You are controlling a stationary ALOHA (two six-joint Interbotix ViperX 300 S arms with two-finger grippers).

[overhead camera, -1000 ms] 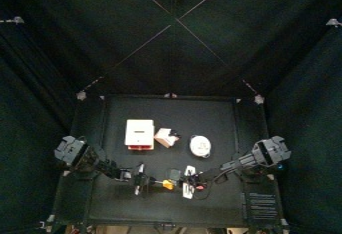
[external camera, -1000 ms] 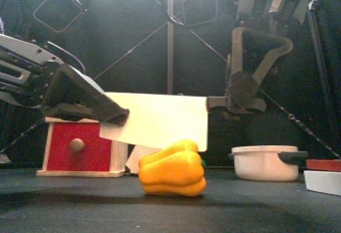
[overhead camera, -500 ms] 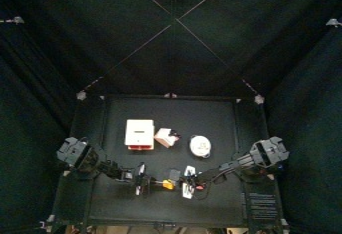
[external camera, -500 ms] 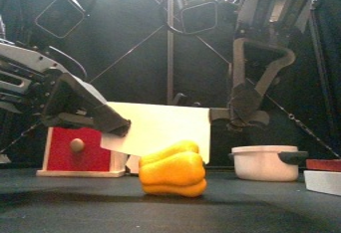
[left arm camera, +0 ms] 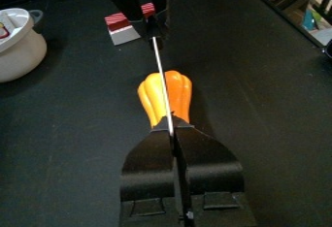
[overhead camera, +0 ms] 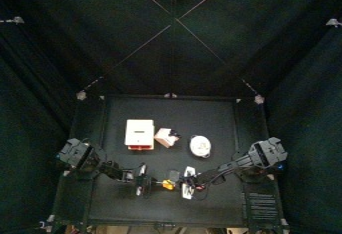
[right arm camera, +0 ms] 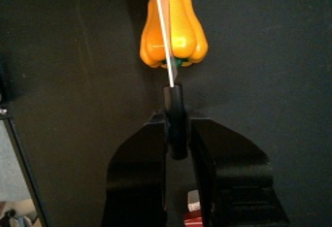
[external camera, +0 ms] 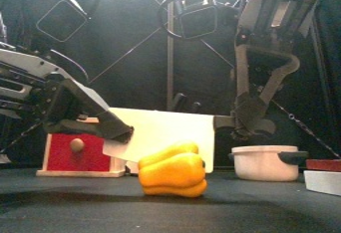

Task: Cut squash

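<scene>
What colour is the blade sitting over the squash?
White, a broad flat blade standing edge-down over the yellow-orange squash; the front view shows it best.

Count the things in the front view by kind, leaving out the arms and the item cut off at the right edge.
squash: 1
white blade: 1
red box: 1
white bowl: 1
Total: 4
</scene>
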